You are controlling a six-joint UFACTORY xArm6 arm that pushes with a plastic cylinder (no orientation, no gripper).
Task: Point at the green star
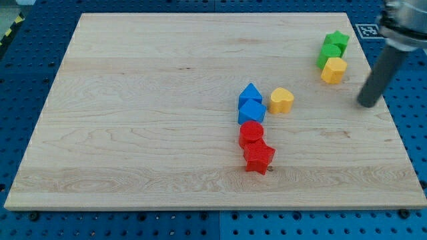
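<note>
The green star (pixel 337 39) lies near the board's top right corner. A second green block (pixel 328 55) touches it just below, and a yellow hexagon block (pixel 333 69) touches that one. My tip (pixel 365 105) is at the end of the dark rod, on the board near its right edge. It is below and to the right of the green star, apart from the yellow hexagon and touching no block.
A yellow heart block (pixel 281 100) lies near the middle. To its left two blue blocks (pixel 251 103) sit together, with a red round block (pixel 251 133) and a red star (pixel 259 158) below them. The wooden board (pixel 147 113) rests on a blue surface.
</note>
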